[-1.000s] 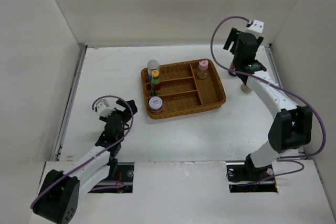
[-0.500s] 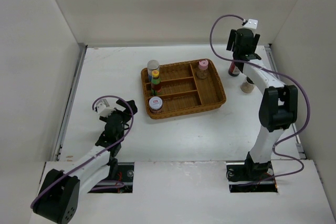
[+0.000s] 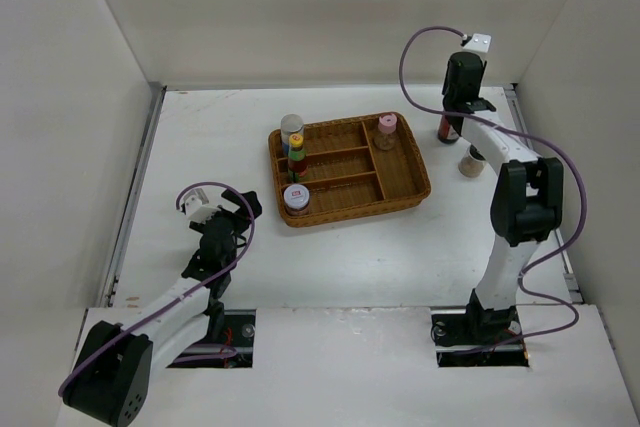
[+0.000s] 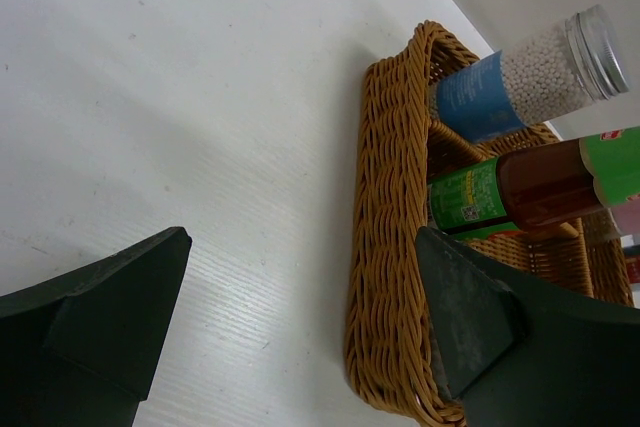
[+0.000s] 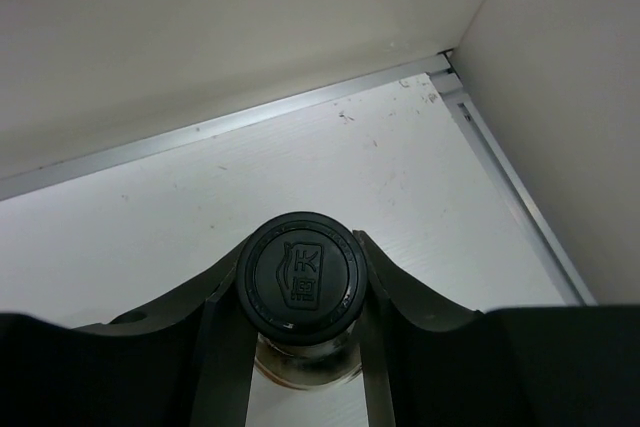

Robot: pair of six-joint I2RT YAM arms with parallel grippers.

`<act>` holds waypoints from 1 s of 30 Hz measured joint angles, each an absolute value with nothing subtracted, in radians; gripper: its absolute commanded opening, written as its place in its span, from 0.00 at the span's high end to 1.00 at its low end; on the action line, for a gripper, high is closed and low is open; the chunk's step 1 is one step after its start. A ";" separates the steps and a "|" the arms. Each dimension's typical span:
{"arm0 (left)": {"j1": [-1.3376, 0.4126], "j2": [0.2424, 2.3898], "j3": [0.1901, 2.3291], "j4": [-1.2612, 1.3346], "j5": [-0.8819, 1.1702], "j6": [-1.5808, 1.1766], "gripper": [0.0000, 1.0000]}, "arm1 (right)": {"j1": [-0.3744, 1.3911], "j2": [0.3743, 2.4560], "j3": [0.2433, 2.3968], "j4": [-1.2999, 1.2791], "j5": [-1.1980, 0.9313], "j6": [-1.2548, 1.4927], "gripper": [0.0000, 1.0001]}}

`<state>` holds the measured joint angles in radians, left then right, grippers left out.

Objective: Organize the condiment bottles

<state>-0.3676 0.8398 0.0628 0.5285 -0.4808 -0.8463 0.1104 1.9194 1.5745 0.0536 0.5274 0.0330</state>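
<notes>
Now the right gripper (image 5: 300,292) has clamped onto the black-capped dark glass bottle (image 5: 299,272) far right, lift-ready; left gripper (image 4: 300,247) gapes.

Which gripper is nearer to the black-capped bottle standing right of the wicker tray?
Right. The right gripper grips the black-capped bottle at its cap; the left gripper is open, left of the wicker tray.

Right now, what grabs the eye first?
At far right, the right gripper has its jaws closed around a black-capped bottle. At centre sits the wicker tray with four bottles in it, while one small shaker stands outside it. The left gripper hangs open left of the tray.
</notes>
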 measured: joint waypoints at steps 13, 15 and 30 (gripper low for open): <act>-0.368 0.840 0.063 0.529 -0.480 -0.846 0.00 | 0.262 1.559 1.375 0.016 0.588 0.023 0.70; -0.368 0.840 0.063 0.529 -0.480 -0.846 0.00 | 0.312 1.483 1.339 0.027 0.590 0.030 0.70; -0.368 0.833 0.063 0.528 -0.477 -0.846 0.00 | 0.512 1.493 1.184 0.080 0.546 0.090 0.70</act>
<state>-0.3679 0.8330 0.0628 0.5282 -0.4770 -0.8463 0.5121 1.4925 1.1843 0.0799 0.5465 0.0898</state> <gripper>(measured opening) 0.997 0.435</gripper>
